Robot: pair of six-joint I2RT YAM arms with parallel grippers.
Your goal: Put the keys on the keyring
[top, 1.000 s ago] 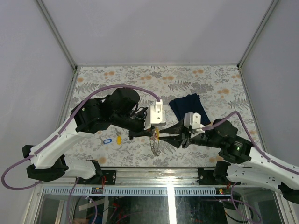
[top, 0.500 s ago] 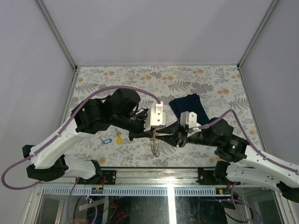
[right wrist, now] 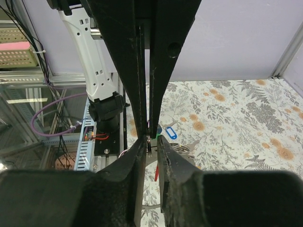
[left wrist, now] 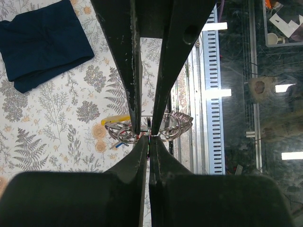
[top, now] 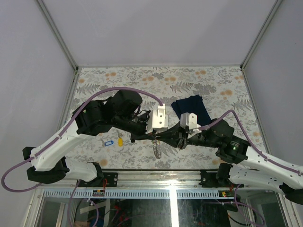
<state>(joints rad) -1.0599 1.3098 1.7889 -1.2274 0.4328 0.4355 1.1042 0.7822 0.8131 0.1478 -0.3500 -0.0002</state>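
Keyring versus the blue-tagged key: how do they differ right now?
The keyring is pinched where the left gripper and right gripper meet tip to tip; the blue key lies ungripped on the table, to their left. The keyring is a long, silvery, chain-like bundle; the blue key is small, with an oval blue tag. The key lies near the table's near edge; the keyring is held above the table.

No lettering, label, brand or number can be read anywhere.
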